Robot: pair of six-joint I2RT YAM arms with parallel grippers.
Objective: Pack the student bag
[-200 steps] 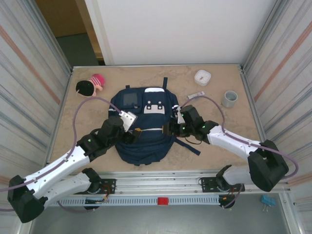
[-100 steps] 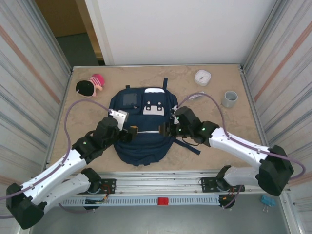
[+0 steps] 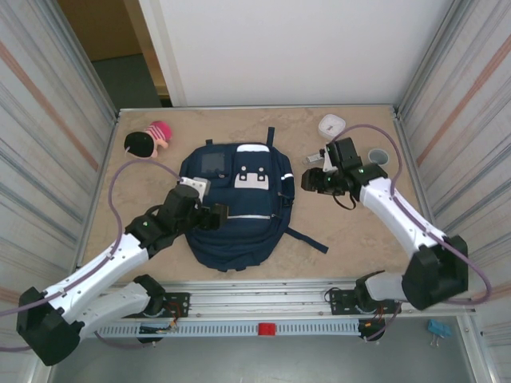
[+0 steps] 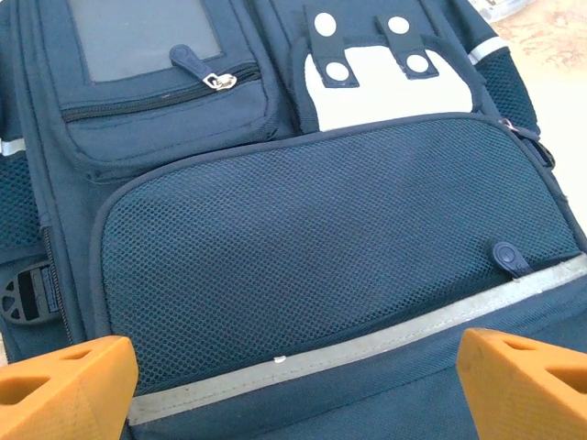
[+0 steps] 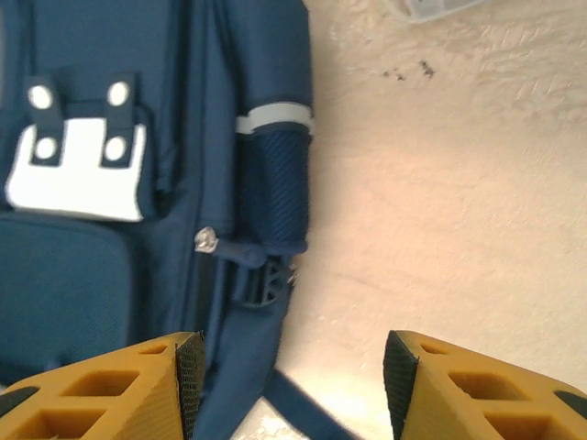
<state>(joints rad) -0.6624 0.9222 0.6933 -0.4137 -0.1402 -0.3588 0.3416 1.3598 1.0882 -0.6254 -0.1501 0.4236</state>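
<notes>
The student bag (image 3: pixel 239 211) lies flat on its back in the middle of the table (image 3: pixel 359 231), front pocket up. Its top points to the far side, and one dark strap (image 3: pixel 307 238) trails off the near right corner. It is soft, limp fabric and looks slack, so it is probably light. It will likely sag and fold wherever it is lifted rather than move as one piece. A pinch on the open panels or the mesh would likely only bunch cloth. The firmer places to hold are the zip pull (image 4: pixel 507 257) at the right end of the mesh pocket (image 4: pixel 321 238), the pocket rims, the strap, and the carry loop (image 3: pixel 270 136) at the far end. Every zip in view looks shut, so a pull probably has to be gripped first while the other arm pins the fabric.

The left gripper (image 3: pixel 217 214) hangs over the near left of the bag's front. In the left wrist view its orange fingers (image 4: pixel 64 385) are spread wide and hold nothing. They straddle the pale stripe, with the mesh pocket just beyond, and I cannot tell whether they touch the cloth.

Farther right, the right gripper (image 3: pixel 307 182) is off the bag's right flank over bare table. It is also spread and empty, just beside the netted side pocket (image 5: pixel 280 183).

Beyond the bag are a pink and black toy (image 3: pixel 148 140) far left, and a white box (image 3: pixel 331 126) and grey cup (image 3: pixel 377 158) far right.
</notes>
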